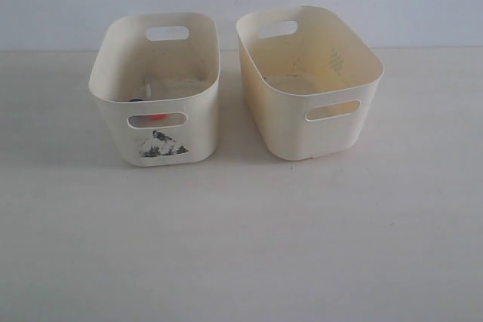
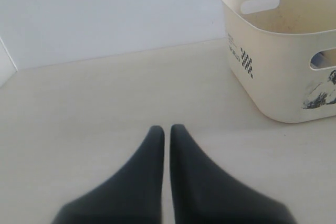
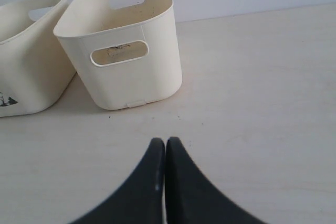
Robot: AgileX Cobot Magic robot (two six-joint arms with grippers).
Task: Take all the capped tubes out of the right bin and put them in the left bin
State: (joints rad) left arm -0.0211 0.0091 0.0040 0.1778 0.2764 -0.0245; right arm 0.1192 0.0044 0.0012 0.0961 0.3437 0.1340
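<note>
Exterior view: shows capped tubes (image 1: 156, 118) lying inside left bin (image 1: 198, 137), an orange-red cap peeking through its handle slot (image 1: 139, 121); finds nothing visible in right bin (image 1: 290, 130). Wrist views: show left pincer (image 2: 164, 128) and right pincer (image 3: 161, 141) pressed together, empty, over bare surface (image 1: 241, 246), bins ahead, nothing between. Probably leaves no move; right pincer nearer otherwise.
</note>
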